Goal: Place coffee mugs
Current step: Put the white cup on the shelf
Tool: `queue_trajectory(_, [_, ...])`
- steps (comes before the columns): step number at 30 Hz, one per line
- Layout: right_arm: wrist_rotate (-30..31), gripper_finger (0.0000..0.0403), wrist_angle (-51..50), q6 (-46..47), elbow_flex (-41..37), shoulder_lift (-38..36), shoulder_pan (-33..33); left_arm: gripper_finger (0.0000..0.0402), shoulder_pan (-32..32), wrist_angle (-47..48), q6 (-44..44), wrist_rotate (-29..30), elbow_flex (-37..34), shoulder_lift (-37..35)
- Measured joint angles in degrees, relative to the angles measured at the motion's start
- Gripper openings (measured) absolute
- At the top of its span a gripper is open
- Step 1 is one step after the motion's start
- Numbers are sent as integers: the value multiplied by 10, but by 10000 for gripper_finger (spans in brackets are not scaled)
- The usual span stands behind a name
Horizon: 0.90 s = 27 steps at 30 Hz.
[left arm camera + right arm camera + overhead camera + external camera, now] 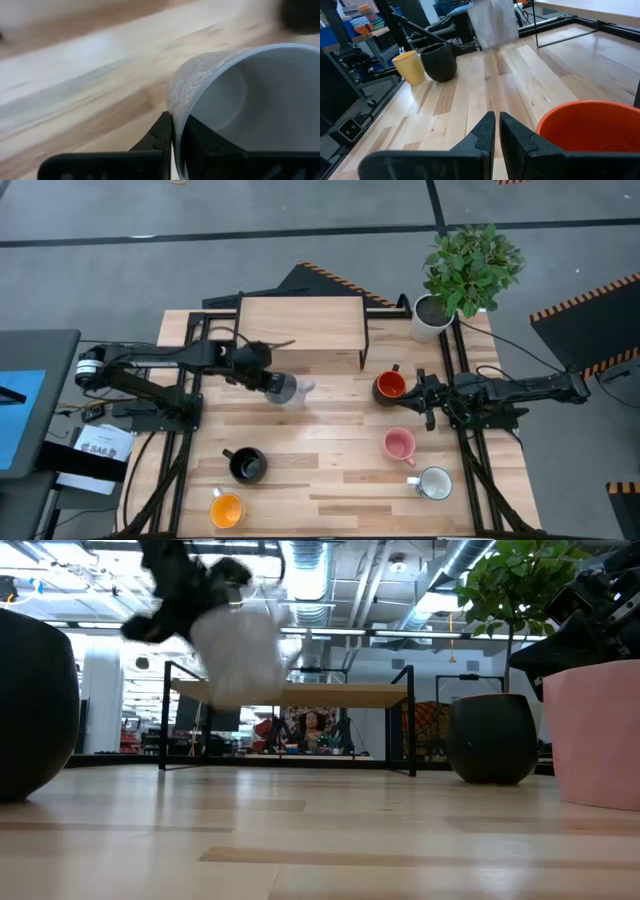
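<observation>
My left hand [268, 381] grips a pale grey mug [285, 390]. Just beside my dark right hand [425, 398] sits a red-orange mug [389, 386]; nearby a pink mug [399, 445]. The surface [330, 480] is light striped wood.

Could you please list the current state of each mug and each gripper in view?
Grey ceramic mug: lifted off the table, clamped at its rim.
Left gripper: shut on that mug's wall.
Right gripper: fingers nearly together, holding nothing, beside the red-orange mug.
Red-orange mug, pink mug, black mug, white blue-patterned mug, yellow-orange mug: upright on the table.
</observation>
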State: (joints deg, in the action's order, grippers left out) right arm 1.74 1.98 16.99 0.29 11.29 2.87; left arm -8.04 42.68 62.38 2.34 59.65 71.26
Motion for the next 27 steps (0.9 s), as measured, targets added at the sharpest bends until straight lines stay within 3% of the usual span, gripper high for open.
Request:
queue_trajectory(3, [0,54,0,0,0,0,0,3,-16,46,-57,7,110,3])
queue_trajectory(6, [0,54,0,0,0,0,0,3,-61,101,-133,51,223,28])
queue_trajectory(11, [0,54,0,0,0,0,0,2,-189,192,-273,72,400,100])
queue_trajectory(14, [0,54,0,0,0,0,0,2,-264,262,-338,68,472,158])
queue_trajectory(19, [0,54,0,0,0,0,0,2,-349,350,-410,59,541,234])
queue_trajectory(27, [0,54,0,0,0,0,0,2,-420,365,-464,47,545,290])
